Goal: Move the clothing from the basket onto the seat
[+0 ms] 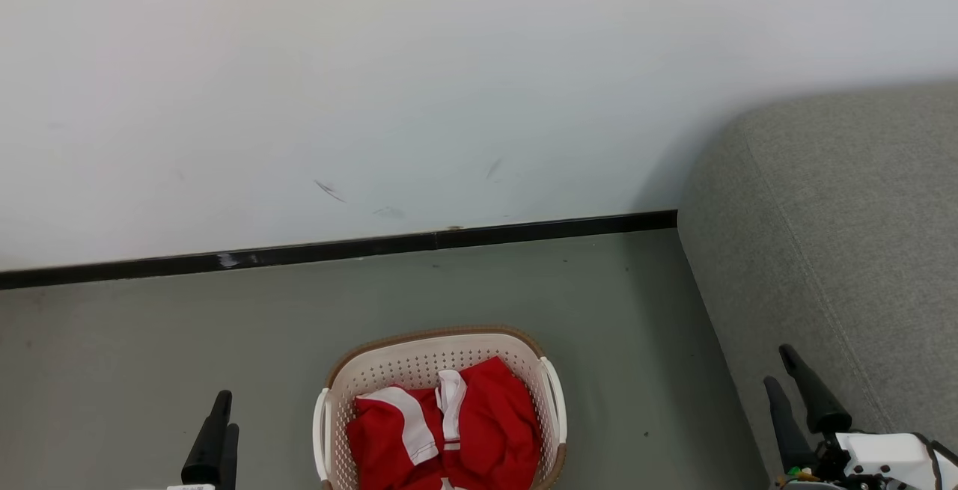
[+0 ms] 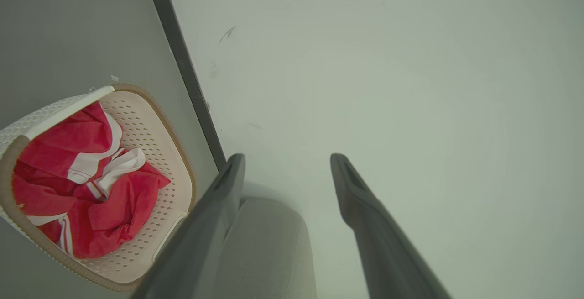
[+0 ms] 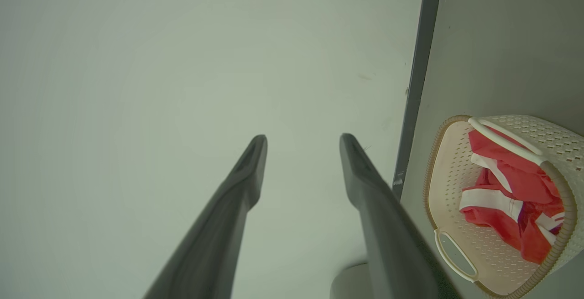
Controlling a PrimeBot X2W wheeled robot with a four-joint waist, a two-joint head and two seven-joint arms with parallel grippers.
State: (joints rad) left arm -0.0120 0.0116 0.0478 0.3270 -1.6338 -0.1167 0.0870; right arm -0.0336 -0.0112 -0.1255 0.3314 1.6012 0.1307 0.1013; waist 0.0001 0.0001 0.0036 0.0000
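Observation:
The cream perforated basket (image 1: 419,364) stands on the floor at the bottom centre, and crumpled red clothing (image 1: 479,430) with white stripes lies inside it. To the right rises the grey fabric seat (image 1: 846,250). My left gripper (image 1: 226,411) hangs to the left of the basket, apart from it. In its wrist view its jaws (image 2: 287,162) are open and empty, with the basket (image 2: 150,121), the clothing (image 2: 82,185) and the seat (image 2: 269,249) beyond. My right gripper (image 1: 778,367) is open in front of the seat. Its own view shows it (image 3: 303,143) empty, beside the basket (image 3: 449,175) and clothing (image 3: 511,198).
A white wall (image 1: 374,86) with a black baseboard (image 1: 337,249) runs behind the basket. Grey floor (image 1: 187,325) spreads to the basket's left and between it and the seat.

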